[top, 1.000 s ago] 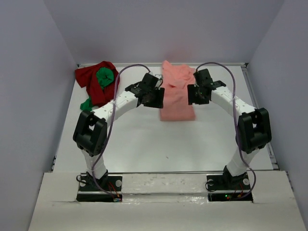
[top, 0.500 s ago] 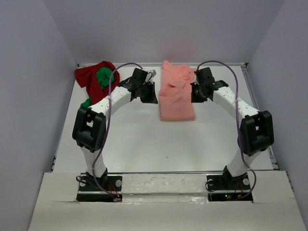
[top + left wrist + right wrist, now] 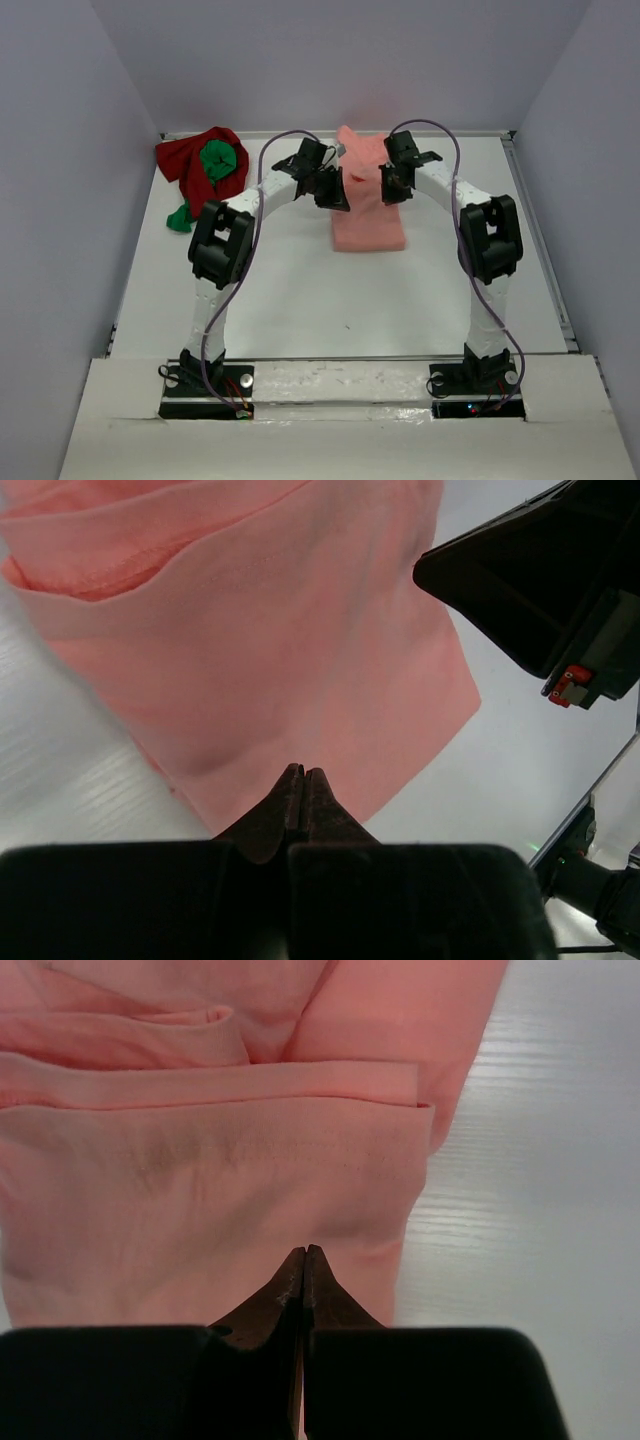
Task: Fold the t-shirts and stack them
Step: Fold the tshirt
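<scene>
Between the tightly closed fingertips of the left gripper (image 3: pixel 300 776) and right gripper (image 3: pixel 304 1252), pinched cloth cannot be confirmed. They sit at opposite edges of the partly folded salmon-pink cloth t-shirt (image 3: pixel 368 215), far-centre on the white table (image 3: pixel 330 300), probably for another fold. The crumpled dark red t-shirt (image 3: pixel 190 165) and bright green t-shirt (image 3: pixel 218 160) wait far-left.

We rise from our two bases with the left arm (image 3: pixel 222 245) and right arm (image 3: pixel 489 238) arched high, elbows up, forearms sweeping inward toward each other. Our left gripper (image 3: pixel 302 772) points downward, its two fingers pressed together tip to tip. Our right gripper (image 3: pixel 305 1250) mirrors it, jaws closed tight. The two wrists sit near each other but apart.
</scene>
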Action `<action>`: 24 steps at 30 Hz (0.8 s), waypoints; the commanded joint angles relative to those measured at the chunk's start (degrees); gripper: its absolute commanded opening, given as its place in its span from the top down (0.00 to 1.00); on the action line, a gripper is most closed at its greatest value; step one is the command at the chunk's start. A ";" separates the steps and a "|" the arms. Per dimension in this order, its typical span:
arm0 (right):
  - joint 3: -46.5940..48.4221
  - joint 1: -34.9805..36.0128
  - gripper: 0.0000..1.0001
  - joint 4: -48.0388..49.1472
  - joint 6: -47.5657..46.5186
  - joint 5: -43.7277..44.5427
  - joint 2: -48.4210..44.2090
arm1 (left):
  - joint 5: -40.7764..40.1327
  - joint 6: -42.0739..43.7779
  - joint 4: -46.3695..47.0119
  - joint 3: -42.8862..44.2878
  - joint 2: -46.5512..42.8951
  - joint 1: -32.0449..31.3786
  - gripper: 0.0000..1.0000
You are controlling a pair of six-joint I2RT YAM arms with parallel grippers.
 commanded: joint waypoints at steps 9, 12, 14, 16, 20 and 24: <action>6.78 0.22 1.00 -1.79 -1.12 -0.32 6.62 | 2.43 -1.82 -4.18 13.69 11.15 -0.40 1.00; 3.18 0.22 1.00 -0.83 0.19 -1.63 6.27 | 0.06 -2.34 -6.82 15.01 13.00 -0.41 1.00; -1.11 0.74 1.00 0.66 1.07 -1.11 5.48 | -0.82 -3.04 -7.96 14.75 13.88 -0.41 1.00; -4.03 0.75 1.00 2.07 1.95 -1.28 3.91 | -3.62 -3.92 -9.19 14.40 14.06 -0.41 1.00; -11.05 1.80 1.00 3.74 2.83 -0.68 1.45 | -6.26 -4.98 -10.86 11.59 13.71 -0.67 1.00; -15.37 2.85 1.00 4.36 4.50 0.12 -0.67 | -8.56 -5.33 -11.13 8.43 12.57 -1.90 1.00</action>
